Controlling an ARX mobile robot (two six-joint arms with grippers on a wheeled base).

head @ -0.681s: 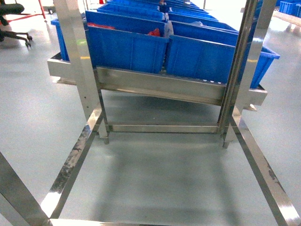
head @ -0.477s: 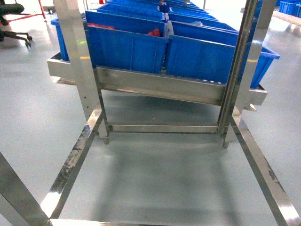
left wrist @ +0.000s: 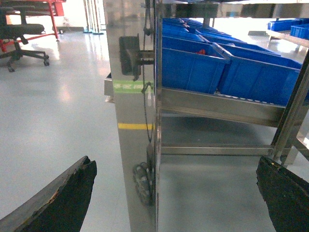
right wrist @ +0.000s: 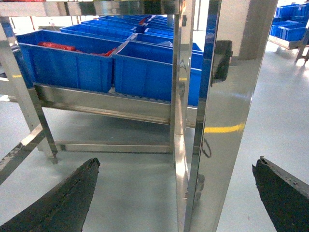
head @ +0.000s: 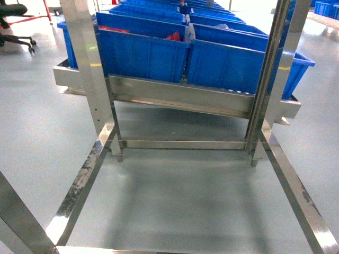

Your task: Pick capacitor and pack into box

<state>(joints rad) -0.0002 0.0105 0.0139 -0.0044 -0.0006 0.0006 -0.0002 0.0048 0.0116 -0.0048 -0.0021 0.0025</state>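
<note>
Almost nothing changes in my head view. The blue bins [head: 143, 53] and the steel rack [head: 180, 100] holding them sit just where they were in the picture a moment ago. The floor [head: 185, 196] under the rack shows the same reflections, in the same place.

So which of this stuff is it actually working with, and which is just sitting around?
For the job:
- left jaws, open, holding nothing
- right jaws, open, holding nothing
- no pink box or capacitor in view

Just around:
- blue bins
- steel rack
- office chair
- red items in a bin
</note>
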